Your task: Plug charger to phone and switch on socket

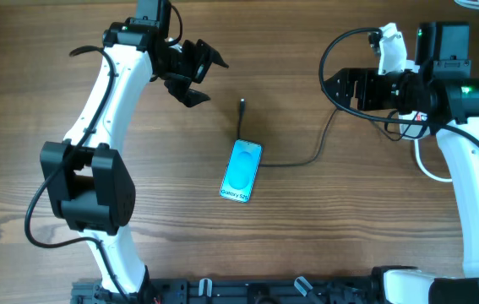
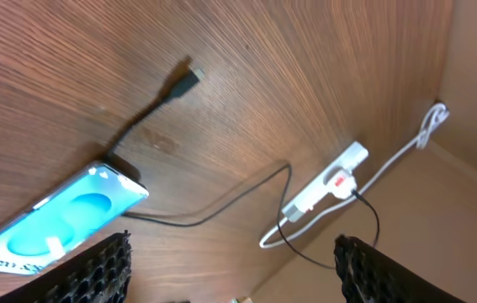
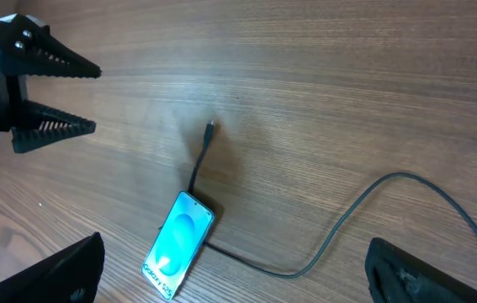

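The phone (image 1: 242,171) lies flat, screen up, just below the middle of the overhead frame on the wooden table (image 1: 19,51). The charger (image 1: 307,160) runs in from the right, seems to pass under the phone, and its plug (image 1: 242,105) lies loose just above the phone's top end. At upper left, the left gripper (image 1: 215,80) hovers with jaws spread wide. The right gripper (image 3: 236,242) at upper right is also wide apart. The white socket (image 2: 326,178) lies on the right side.
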Robot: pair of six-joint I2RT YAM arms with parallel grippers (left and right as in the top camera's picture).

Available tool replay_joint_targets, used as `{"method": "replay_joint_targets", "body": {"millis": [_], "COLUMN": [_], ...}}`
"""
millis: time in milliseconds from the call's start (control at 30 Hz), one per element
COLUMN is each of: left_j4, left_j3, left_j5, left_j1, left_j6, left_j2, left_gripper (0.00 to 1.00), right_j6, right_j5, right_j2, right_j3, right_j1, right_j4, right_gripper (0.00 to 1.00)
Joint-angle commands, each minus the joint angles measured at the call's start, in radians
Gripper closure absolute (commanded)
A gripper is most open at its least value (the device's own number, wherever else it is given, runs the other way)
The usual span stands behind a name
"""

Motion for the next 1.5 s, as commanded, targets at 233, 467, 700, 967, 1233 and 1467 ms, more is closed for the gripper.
{"method": "replay_joint_targets", "body": {"millis": [233, 467, 700, 967, 1233, 1467], "left_j4": [-0.011, -0.085, -0.194, -0.207, 0.005, 0.084], "left_j3": [0.006, 0.006, 0.004, -0.125, -0.339, -0.408], "left_j5": [-0.069, -0.069, -0.066, -0.110, -0.429, -0.517], "left_j1": [-0.003, -0.003, -0.005, -0.098, -0.327, -0.454], "left_j6": [0.354, 0.858, 1.181, 1.160, 0.779, 0.752], "left_j2": [-0.024, -0.024, -0.024, -0.024, -0.024, -0.024], "left_gripper": [0.18, 0.19, 0.13, 0.10, 0.01, 0.00], "right_j6": [0.011, 0.011, 0.012, 0.056, 0.060, 0.060], "right_j5": [0.005, 0.005, 0.005, 0.085, 0.134, 0.134], "right_j2": [0.010, 0.010, 0.010, 0.010, 0.010, 0.010], "right_j3": [0.021, 0.021, 0.021, 0.021, 0.021, 0.021], "right_j1": [-0.005, -0.005, -0.005, -0.005, -0.005, -0.005], "right_j4": [0.005, 0.001, -0.015, -0.026, -0.026, -0.026], "right_gripper": [0.00, 0.00, 0.00, 0.00, 0.00, 0.00]}}
